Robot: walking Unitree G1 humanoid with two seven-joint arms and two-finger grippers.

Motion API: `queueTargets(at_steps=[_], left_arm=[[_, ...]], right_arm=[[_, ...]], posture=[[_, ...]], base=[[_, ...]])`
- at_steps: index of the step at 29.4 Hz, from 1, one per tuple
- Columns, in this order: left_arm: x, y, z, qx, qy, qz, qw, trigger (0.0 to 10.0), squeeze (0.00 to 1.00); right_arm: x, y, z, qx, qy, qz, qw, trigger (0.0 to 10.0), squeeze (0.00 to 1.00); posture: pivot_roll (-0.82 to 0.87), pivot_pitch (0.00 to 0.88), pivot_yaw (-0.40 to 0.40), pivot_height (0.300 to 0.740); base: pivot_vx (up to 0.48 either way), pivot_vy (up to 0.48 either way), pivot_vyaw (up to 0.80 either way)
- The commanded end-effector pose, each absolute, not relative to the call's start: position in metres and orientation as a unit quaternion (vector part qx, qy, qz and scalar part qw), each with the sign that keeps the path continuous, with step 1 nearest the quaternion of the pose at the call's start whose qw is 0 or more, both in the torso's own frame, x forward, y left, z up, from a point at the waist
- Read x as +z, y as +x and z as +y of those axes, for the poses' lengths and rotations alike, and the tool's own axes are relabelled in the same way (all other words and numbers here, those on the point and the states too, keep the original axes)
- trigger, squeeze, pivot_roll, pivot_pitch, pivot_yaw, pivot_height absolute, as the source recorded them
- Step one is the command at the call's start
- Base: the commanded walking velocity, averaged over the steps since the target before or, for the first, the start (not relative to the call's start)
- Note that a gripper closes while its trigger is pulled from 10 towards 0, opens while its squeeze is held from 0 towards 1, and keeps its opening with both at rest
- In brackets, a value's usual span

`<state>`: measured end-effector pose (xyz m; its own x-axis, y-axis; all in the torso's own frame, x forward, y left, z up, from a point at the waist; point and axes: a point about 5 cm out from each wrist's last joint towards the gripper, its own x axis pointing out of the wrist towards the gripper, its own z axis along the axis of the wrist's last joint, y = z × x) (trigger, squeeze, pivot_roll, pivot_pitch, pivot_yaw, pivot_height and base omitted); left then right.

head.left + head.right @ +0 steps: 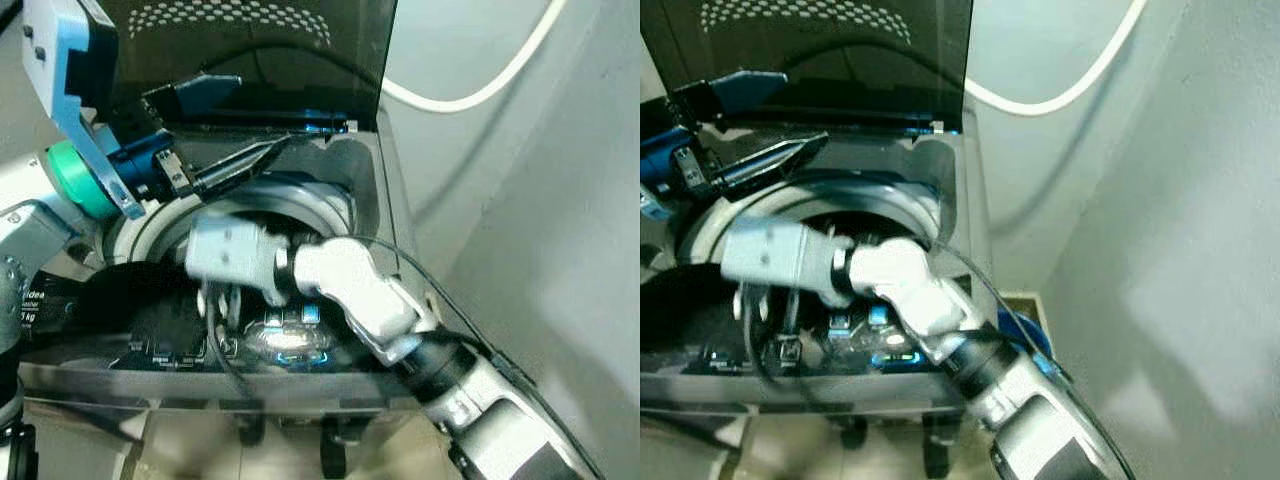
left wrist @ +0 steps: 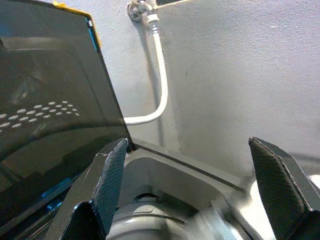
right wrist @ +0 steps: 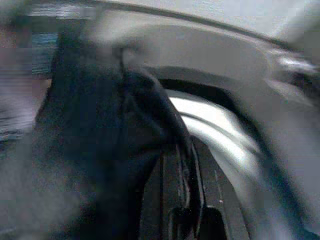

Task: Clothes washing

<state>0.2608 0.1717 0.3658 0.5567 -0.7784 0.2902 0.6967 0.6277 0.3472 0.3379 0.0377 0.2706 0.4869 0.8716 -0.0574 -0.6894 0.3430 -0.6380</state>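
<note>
- Washing machine [image 1: 385, 190]: top-loading, grey body, standing in a corner against pale walls. You look down on it from the head views.
- Lid [image 1: 260, 50]: dark tinted panel, raised upright at the back of the machine, with a dotted pattern well below its top edge.
- Drum opening [image 1: 300, 195]: round, ringed in light grey, directly below both of your arms.
- Control panel [image 1: 285, 340]: along the front edge of the machine, with small blue lights glowing.
- Hose [image 1: 470, 95]: white, curving across the wall behind the machine; in the left wrist view it runs up to a tap fitting [image 2: 136, 9] on the wall.
- Left gripper [image 1: 245, 160]: held over the back left of the drum opening, pointing toward the rear right corner of the machine. Its two fingers [image 2: 111, 175] stand wide apart with nothing between them.
- Right gripper [image 3: 192, 220]: your right arm reaches across the front of the machine, the wrist over the drum rim, fingers pointing left. The picture is blurred; the two fingers appear close together at the edge of a dark cloth, but you cannot tell whether they grip it.
- Dark cloth [image 3: 110, 145]: a dark blue-black garment, bunched at the drum's rim just beside the right gripper; motion blur hides its outline.
</note>
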Motion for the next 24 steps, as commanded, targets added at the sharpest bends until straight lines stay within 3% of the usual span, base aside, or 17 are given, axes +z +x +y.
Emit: queueTargets(at_steps=[1,2,4,7,15,16,24], left_arm=[[0.364,0.257,0.170,-0.427,0.096,-0.210,0.874,10.0,0.00],[0.364,0.257,0.170,-0.427,0.096,-0.210,0.874,10.0,0.00],[0.364,0.256,0.171,-0.425,0.097,-0.210,0.875,10.0,0.00],[0.363,0.255,0.171,-0.425,0.096,-0.209,0.876,10.0,0.00],[0.362,0.258,0.170,-0.431,0.093,-0.206,0.874,10.0,0.00],[0.362,0.258,0.170,-0.432,0.093,-0.204,0.874,10.0,0.00],[0.362,0.259,0.169,-0.434,0.092,-0.201,0.873,10.0,0.00]], right_arm=[[0.277,0.356,0.019,0.418,-0.306,-0.155,0.841,10.0,0.00],[0.277,0.356,0.019,0.418,-0.306,-0.155,0.841,10.0,0.00],[0.291,0.373,-0.015,0.353,-0.309,-0.164,0.868,10.0,0.00],[0.303,0.379,-0.036,0.316,-0.308,-0.176,0.880,10.0,0.00],[0.318,0.372,-0.058,0.298,-0.310,-0.208,0.879,10.0,0.00],[0.317,0.368,-0.060,0.311,-0.305,-0.208,0.876,10.0,1.00],[0.310,0.347,-0.064,0.405,-0.259,-0.191,0.856,10.0,1.00]], posture=[[0.09,0.113,0.024,0.740],[0.09,0.113,0.024,0.740],[0.09,0.114,0.020,0.740],[0.09,0.114,0.024,0.740],[0.08,0.117,0.042,0.740],[0.08,0.119,0.046,0.740],[0.08,0.119,0.054,0.740]], base=[[0.000,0.000,0.00],[0.000,0.000,0.00],[0.000,0.000,0.00],[0.000,0.000,0.00],[0.000,0.000,0.00],[0.000,0.000,0.00],[0.000,0.000,0.00]])
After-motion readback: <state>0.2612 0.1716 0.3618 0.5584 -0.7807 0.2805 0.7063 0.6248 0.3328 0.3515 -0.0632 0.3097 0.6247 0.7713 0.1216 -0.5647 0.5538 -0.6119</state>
